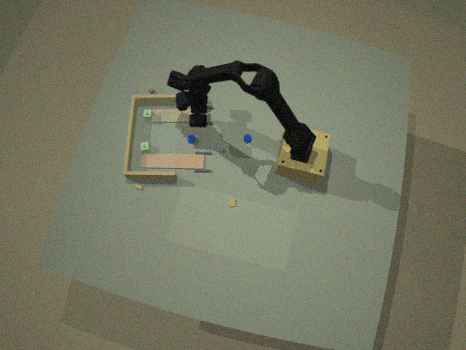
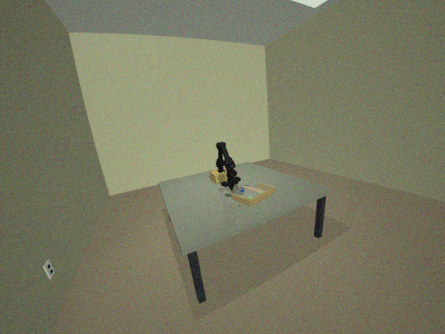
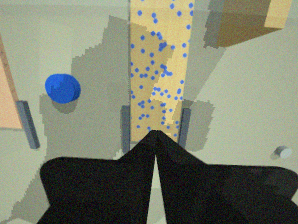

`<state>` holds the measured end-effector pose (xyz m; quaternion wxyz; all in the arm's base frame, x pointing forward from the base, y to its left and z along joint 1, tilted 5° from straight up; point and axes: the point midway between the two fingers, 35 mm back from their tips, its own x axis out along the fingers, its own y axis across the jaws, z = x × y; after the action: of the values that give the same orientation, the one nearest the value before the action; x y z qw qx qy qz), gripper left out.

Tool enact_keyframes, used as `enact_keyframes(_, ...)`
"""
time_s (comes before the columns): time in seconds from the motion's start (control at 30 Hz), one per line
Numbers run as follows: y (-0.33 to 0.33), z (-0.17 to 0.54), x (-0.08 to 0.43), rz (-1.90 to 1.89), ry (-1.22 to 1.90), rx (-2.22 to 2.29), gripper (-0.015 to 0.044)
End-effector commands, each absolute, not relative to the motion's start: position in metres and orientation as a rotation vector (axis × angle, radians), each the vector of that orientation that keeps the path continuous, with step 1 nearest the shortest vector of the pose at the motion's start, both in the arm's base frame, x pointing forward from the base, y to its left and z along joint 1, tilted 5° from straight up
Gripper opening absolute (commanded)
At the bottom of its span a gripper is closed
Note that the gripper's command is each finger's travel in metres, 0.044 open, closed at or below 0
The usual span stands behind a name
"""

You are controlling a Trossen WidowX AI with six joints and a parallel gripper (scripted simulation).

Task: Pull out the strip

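My gripper (image 3: 155, 134) is shut and empty, its tips together over the near end of the blue-speckled yellow strip (image 1: 162, 115) (image 3: 160, 60), between two dark rails. A plain salmon strip (image 1: 172, 161) (image 3: 7, 100) lies parallel to it. In the top view, one green cube (image 1: 147, 113) with a dark mark is at the speckled strip's far end. Another marked green cube (image 1: 145, 146) is near the salmon strip's far end; whether it rests on that strip is unclear. The marks are too small to read. The arm hides part of the speckled strip in that view.
A wooden three-sided wall (image 1: 130, 137) (image 2: 262, 197) surrounds the strips' far ends. One blue round object (image 1: 191, 139) (image 3: 62, 88) lies between the strips, another (image 1: 247, 138) nearer the arm's base. A small grey peg (image 3: 284, 152) stands at right in the wrist view. A tan block (image 1: 232, 202) lies apart.
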<state>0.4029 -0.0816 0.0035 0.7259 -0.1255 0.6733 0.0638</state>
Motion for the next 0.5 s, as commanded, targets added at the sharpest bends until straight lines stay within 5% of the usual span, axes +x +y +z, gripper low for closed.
enact_keyframes(0.0,-0.082,-0.005,0.403,0.149,1.486,-0.277,0.0)
enact_keyframes(0.47,-0.084,-0.026,0.406,0.149,1.486,-0.277,0.0)
